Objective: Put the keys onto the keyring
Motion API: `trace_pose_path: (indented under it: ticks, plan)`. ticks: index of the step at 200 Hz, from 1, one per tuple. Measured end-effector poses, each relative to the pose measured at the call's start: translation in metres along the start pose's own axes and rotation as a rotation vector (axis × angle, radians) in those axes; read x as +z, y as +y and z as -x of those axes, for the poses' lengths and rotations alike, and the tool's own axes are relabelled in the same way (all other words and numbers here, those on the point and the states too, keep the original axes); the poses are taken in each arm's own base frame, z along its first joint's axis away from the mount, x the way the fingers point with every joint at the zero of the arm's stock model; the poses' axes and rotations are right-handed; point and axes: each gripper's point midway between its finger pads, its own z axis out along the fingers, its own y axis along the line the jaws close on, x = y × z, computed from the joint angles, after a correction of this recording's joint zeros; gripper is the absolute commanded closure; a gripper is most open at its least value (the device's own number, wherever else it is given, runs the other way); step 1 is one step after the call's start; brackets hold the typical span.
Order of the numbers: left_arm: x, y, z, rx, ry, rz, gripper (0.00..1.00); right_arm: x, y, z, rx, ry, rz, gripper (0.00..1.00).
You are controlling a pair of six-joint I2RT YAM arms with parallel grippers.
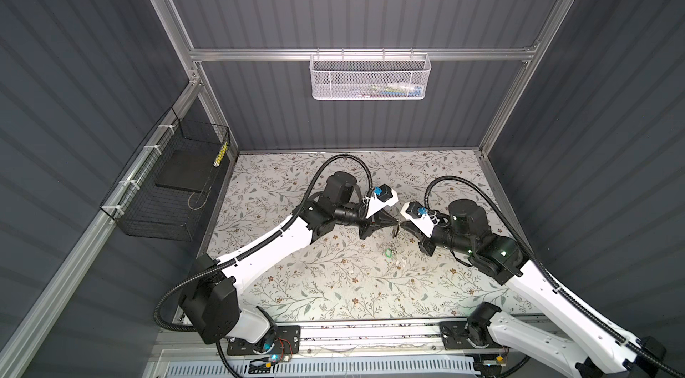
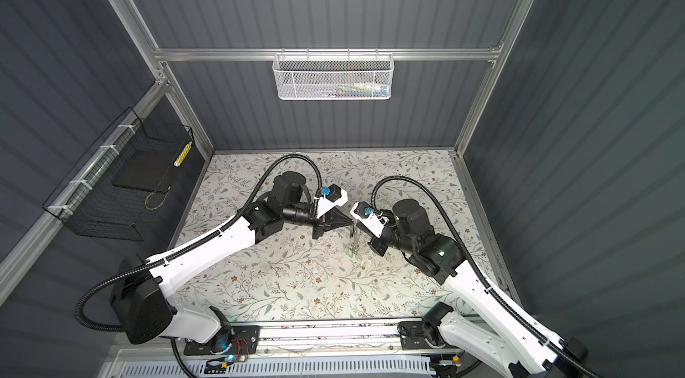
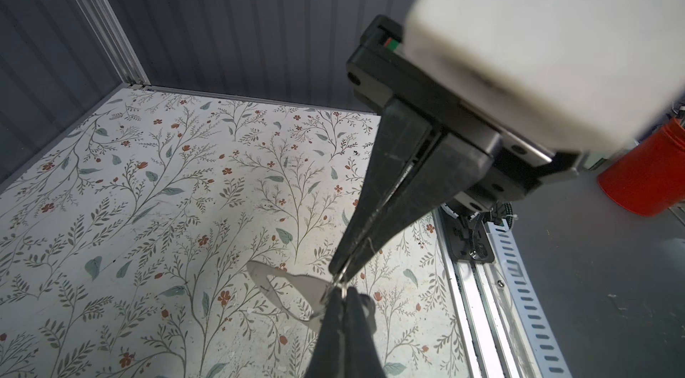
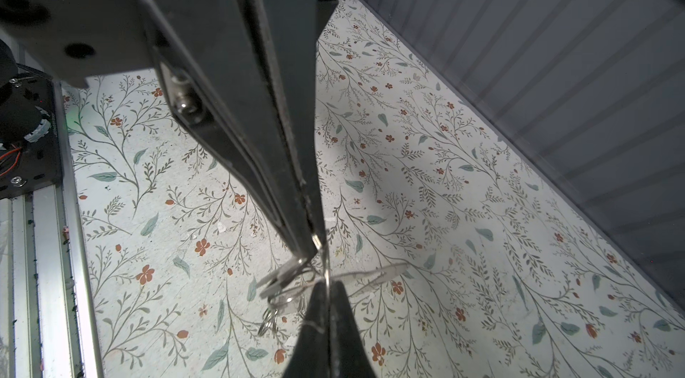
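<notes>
Aloft, left claw [image 3: 343, 298] and right claw [image 3: 343, 265] tip to tip, both clamped on one keyring [image 2: 350, 253], at least two keys [image 4: 283, 276] alongside.

The left end effector [image 3: 340, 292] meets the right end effector [image 3: 346, 265] above the bench [image 1: 333, 283]. The keyring [image 2: 350, 254] hangs between them.

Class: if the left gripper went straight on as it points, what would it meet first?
The right gripper, nearly tip to tip with it, only the thin keyring apparently between them.
</notes>
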Motion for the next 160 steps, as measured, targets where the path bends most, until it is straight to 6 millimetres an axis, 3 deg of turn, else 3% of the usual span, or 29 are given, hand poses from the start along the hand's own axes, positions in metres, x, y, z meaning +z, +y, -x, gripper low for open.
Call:
trace_pose_path:
  ticks: [72, 160]
  plan:
    - [0.000, 0.014, -0.006, -0.063, 0.029, 0.086, 1.00, -0.003, -0.002, 0.003, 0.003, -0.011, -0.016, 1.00]
    - [0.001, 0.015, -0.001, -0.136, 0.009, 0.097, 1.00, -0.003, -0.006, 0.004, 0.001, -0.020, -0.035, 1.00]
